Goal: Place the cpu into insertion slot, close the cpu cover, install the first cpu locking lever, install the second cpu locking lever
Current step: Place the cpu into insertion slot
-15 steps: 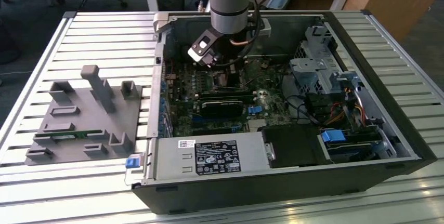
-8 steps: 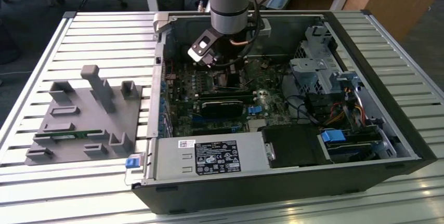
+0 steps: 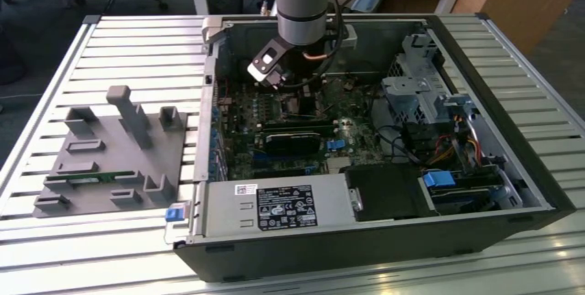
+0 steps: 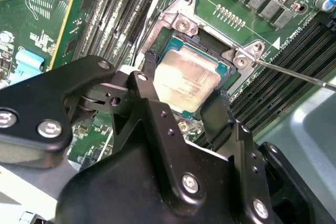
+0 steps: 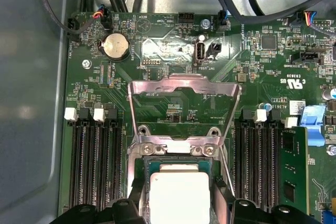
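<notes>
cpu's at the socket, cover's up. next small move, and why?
Probably a short, straight lift away from the cpu. The gripper is open around the cpu, which sits square in the insertion slot, and the cpu cover stands hinged open, clear of the path. Whether the chip is fully seated I cannot tell.

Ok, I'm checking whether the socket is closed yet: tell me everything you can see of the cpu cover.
The cpu cover, a thin silver metal frame plate with a square central opening, is swung open, away from the silver-rimmed square insertion slot. It joins the slot's edge at a bracket with two screws. The green board shows through its opening. The silver-grey square cpu lies uncovered; nothing rests on the cover.
</notes>
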You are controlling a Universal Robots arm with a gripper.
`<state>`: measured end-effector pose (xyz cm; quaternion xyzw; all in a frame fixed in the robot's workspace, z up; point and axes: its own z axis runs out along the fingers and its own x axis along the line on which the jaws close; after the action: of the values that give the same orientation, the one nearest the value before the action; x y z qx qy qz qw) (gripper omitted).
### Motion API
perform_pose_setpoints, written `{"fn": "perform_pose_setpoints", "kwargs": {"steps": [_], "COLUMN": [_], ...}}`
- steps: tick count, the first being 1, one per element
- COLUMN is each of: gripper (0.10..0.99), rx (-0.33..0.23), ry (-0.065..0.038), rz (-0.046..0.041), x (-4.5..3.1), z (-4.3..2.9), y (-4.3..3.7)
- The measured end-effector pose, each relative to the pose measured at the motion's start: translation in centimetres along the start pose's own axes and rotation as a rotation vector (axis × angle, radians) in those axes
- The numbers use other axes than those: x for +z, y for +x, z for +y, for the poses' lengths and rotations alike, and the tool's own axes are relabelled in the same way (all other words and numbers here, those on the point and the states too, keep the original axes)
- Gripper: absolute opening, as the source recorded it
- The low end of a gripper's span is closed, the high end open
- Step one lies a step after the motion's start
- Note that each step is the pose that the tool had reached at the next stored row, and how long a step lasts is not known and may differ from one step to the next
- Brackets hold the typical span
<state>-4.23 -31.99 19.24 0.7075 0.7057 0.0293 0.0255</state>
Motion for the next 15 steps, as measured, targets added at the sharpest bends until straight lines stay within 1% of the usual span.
{"fn": "perform_pose_setpoints", "kwargs": {"steps": [10, 15], "gripper": [0.616, 0.616], "rx": [0.0, 0.001], "ry": [0.0, 0.0], "rz": [-0.0001, -0.0002], "x": [0.05, 0.1], "z": [-0.01, -0.01], "y": [0.17, 0.44]}}
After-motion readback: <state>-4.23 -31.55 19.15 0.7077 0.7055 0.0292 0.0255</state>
